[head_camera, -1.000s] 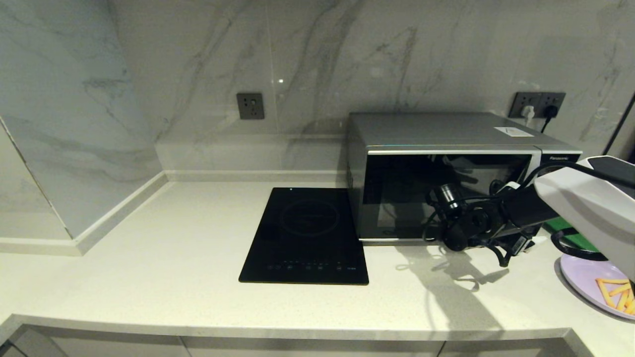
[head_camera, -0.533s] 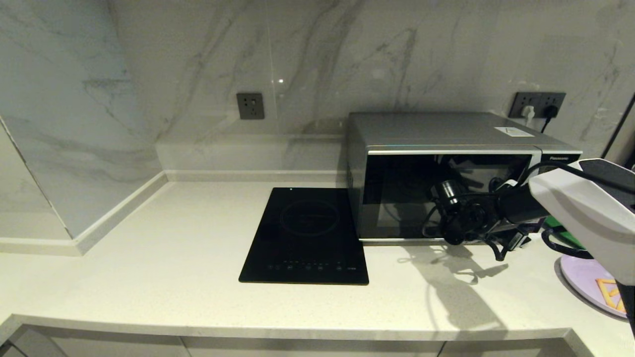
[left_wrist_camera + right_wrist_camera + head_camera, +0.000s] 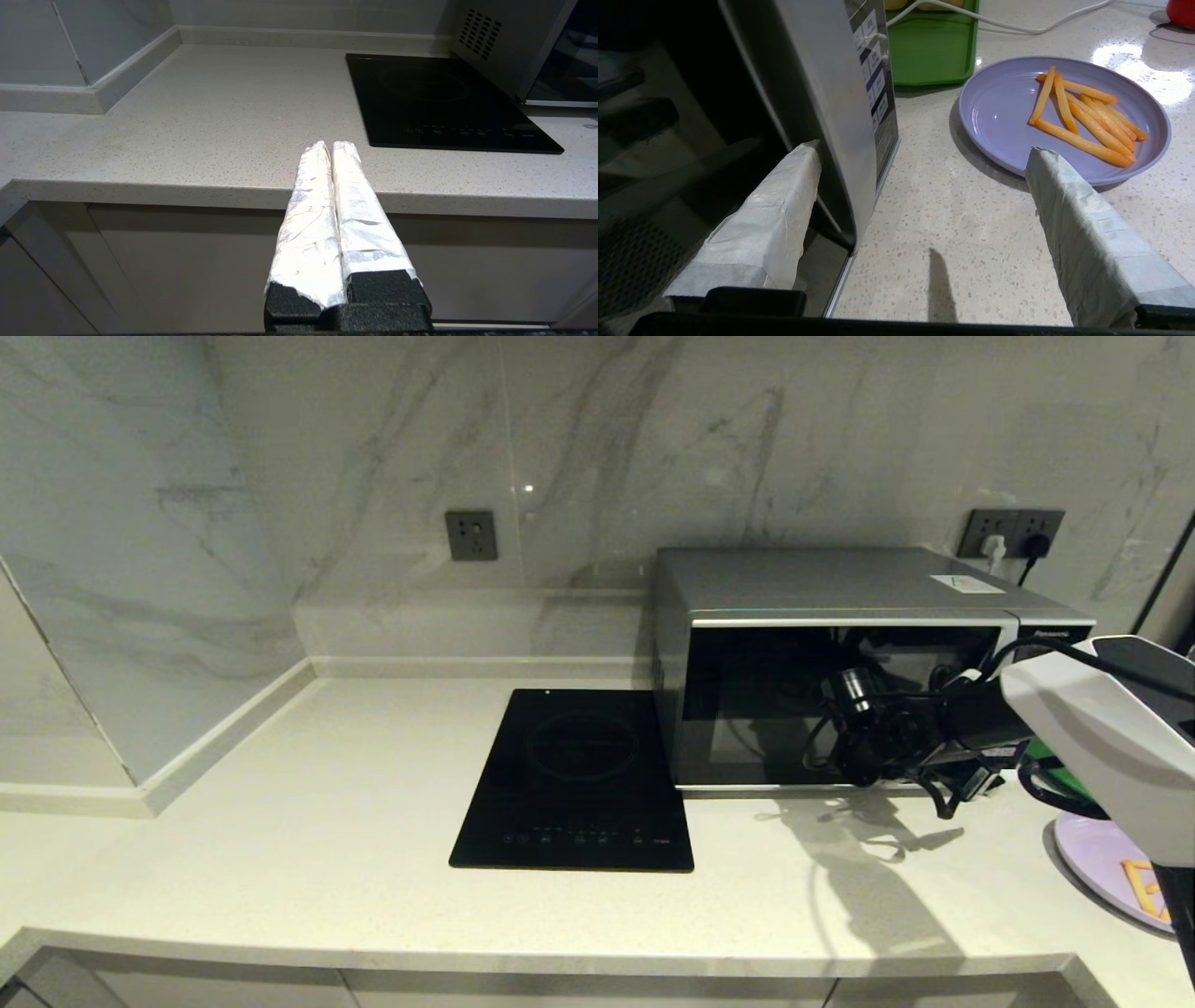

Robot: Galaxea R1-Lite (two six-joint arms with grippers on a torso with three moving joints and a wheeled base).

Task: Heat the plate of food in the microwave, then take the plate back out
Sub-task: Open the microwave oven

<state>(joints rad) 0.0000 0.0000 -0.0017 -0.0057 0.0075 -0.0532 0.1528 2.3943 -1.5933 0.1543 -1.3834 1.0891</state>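
The right gripper [image 3: 920, 154] is spread wide at the microwave's [image 3: 840, 616] front right edge, one finger [image 3: 775, 205] against the dark door, the other [image 3: 1069, 205] near the plate [image 3: 999, 112]. The plate, bearing fries [image 3: 1083, 116], lies on the counter [image 3: 327, 859] just beyond, untouched. The left gripper [image 3: 331, 147] is closed, parked off the counter's edge.

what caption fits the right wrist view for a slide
Open right gripper at the microwave front, plate of food on the counter beside it.
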